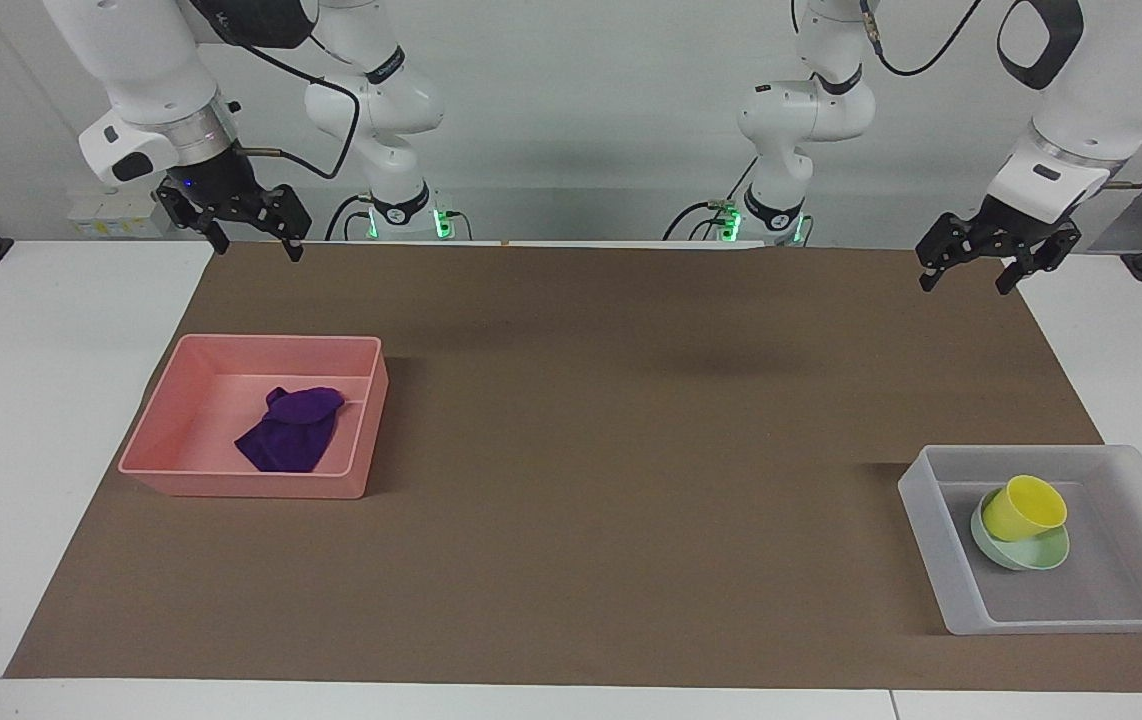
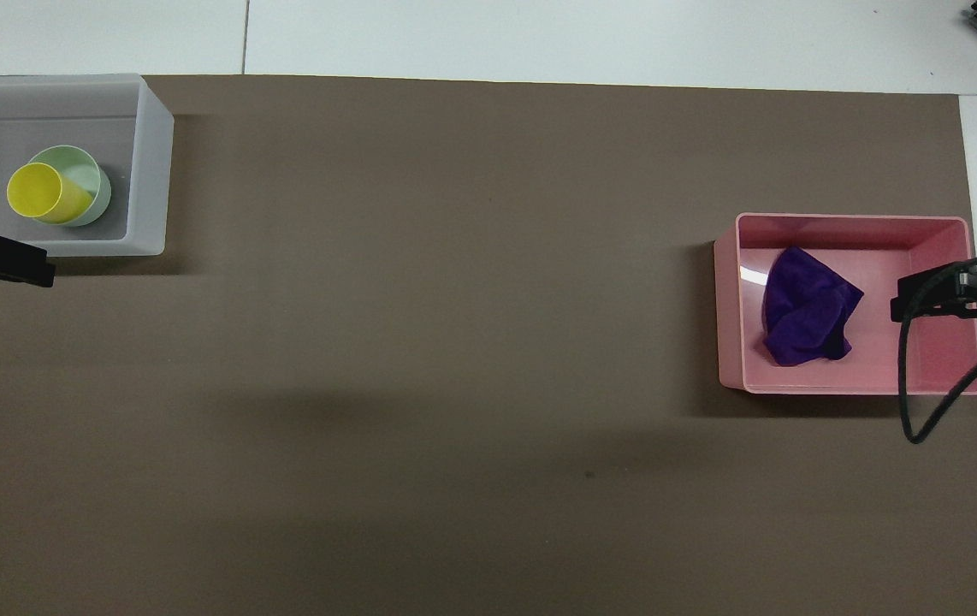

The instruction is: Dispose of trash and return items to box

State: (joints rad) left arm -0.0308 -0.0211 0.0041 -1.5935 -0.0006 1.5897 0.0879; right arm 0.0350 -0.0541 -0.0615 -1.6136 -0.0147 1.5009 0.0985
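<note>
A mat [image 1: 631, 450] covers the middle of the worktop [image 1: 41, 400]. A tray [image 1: 181, 420] sits on the mat toward the right arm's end, and the piece of fabric [image 1: 289, 432] lies in it. The box [image 1: 931, 530] sits on the mat toward the left arm's end, farther from the robots than the tray. In the box, the bowl [image 1: 1031, 552] rests on the floor, and the cup [image 1: 1023, 506] lies tilted in the bowl. Tray and box are well apart. The right end effector [image 1: 249, 238] hangs over the mat's edge nearest the robots at its own end; the left end effector [image 1: 969, 268] hangs over the mat's corner at the other end.
</note>
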